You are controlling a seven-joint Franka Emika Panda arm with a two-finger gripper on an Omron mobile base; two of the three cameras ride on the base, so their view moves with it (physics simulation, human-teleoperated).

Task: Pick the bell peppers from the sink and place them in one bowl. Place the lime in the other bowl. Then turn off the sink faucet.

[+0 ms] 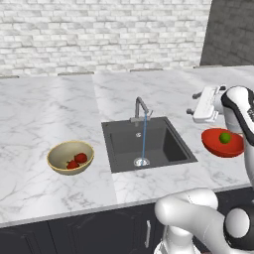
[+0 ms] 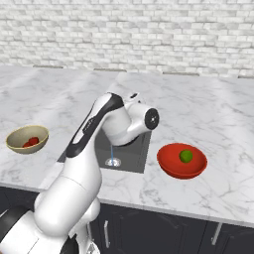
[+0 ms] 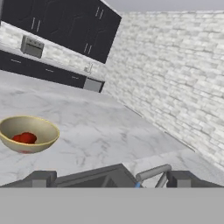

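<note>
I see the gripper [image 1: 194,102] at the right of the left base frame, above the worktop [image 1: 44,114] and just left of the arm's white wrist; its fingers stand spread wide with nothing between them. In the hand view the 2 dark fingertips [image 3: 40,178] sit far apart along the bottom of the frame, empty, with the sink faucet [image 3: 153,173] showing between them.

The sink [image 1: 163,144] sits at the centre of the left base frame, a dark basin set into white marble. The sink faucet [image 1: 140,108] stands at its back edge, and a thin blue stream of water [image 1: 144,139] falls from the spout to the drain [image 1: 141,161], so the tap is on.

The tan bowl [image 1: 70,157] is at the left of the left base frame, just left of the sink, and the 2 red bell peppers [image 1: 78,160] lie inside it, touching each other. In the hand view that same bowl [image 3: 28,133] is at the left middle with red showing in it.

The red bowl [image 2: 181,160] sits at the right of centre in the right base frame, on the worktop just beside the sink, and the lime [image 2: 186,156] rests inside it. In the left base frame the red bowl [image 1: 222,143] is at the right edge, partly behind the arm.
</note>
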